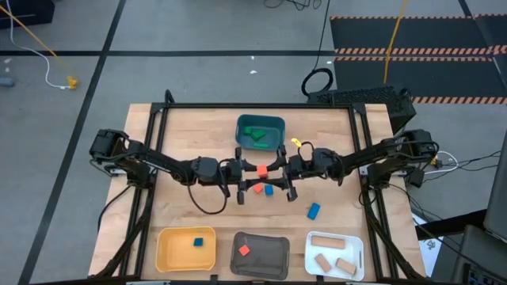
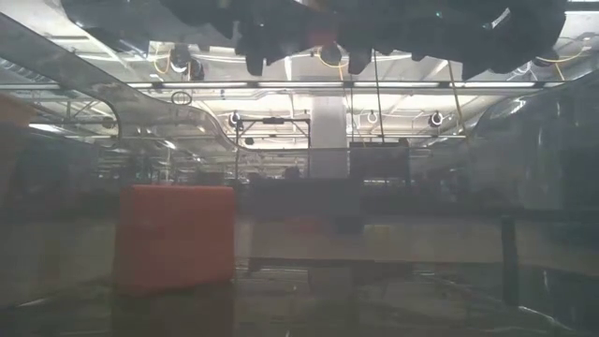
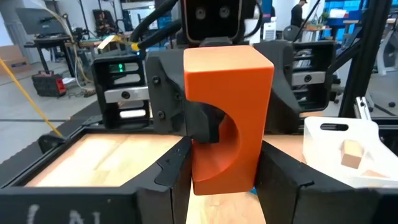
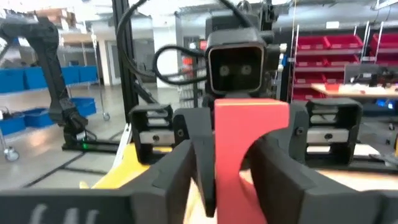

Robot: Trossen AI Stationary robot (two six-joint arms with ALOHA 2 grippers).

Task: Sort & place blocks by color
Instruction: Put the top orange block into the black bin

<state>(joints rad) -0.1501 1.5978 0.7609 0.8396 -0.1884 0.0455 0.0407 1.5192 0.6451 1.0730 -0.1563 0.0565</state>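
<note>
The table (image 1: 190,134) carries four trays: teal (image 1: 240,131) at the far edge with green pieces, and yellow (image 1: 170,252), grey (image 1: 269,257) and white (image 1: 356,247) along the near edge. The grey tray already holds one red piece, so by my judgement that is where red belongs.

Both arms reach in to the table's middle and meet nose to nose. The left end effector (image 1: 247,172) is clamped on a red block (image 1: 261,169), which sits upright between its fingers and clear of the table. The right end effector (image 1: 276,171) is at the same block from the opposite side. It is opening to let go.

This reads as a hand-over. To do it well, only one arm should carry the load when they part: the right should back straight away along its own line, without dragging the block askew. Then the left should lift clear before swinging toward the grey tray, avoiding the small red (image 1: 257,188) and blue (image 1: 268,190) blocks just beneath.
</note>
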